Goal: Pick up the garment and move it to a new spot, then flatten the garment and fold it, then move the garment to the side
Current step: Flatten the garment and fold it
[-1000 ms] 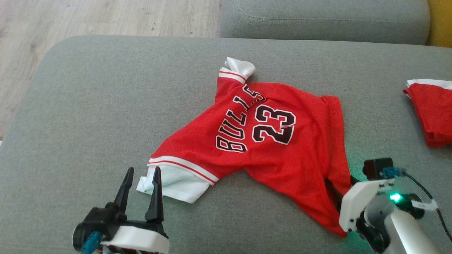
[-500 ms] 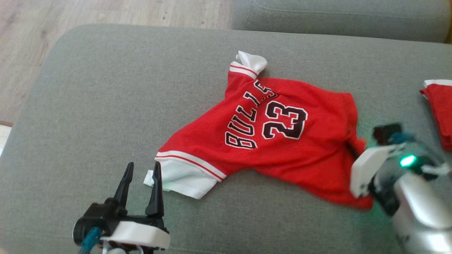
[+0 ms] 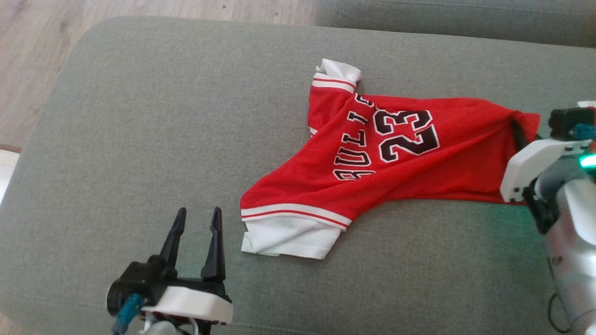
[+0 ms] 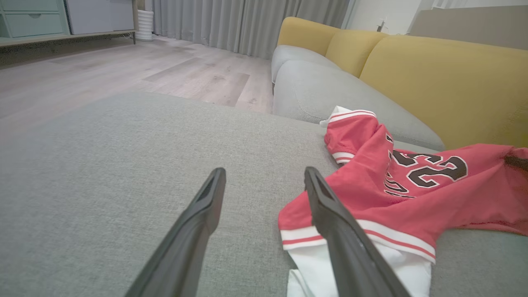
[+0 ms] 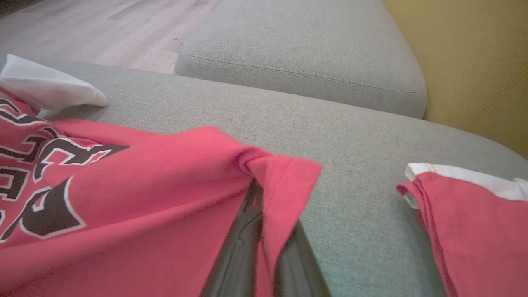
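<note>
Barely begun: the red shirt (image 3: 396, 172) lies rumpled on the grey sofa cushion (image 3: 139, 139). The move looks under way, while flattening, folding and setting aside remain. The right pincer (image 5: 264, 206) is clenched on the shirt's hem. The left pincer (image 3: 195, 223) stands released, just beside the white sleeve (image 3: 288, 235).

Soft, even daylight; faint shadows.
A green glow is cast on the cushion (image 3: 465, 232) by the lamp (image 3: 587, 161); fingers (image 4: 194, 231) near the lens are rendered blurred.
</note>
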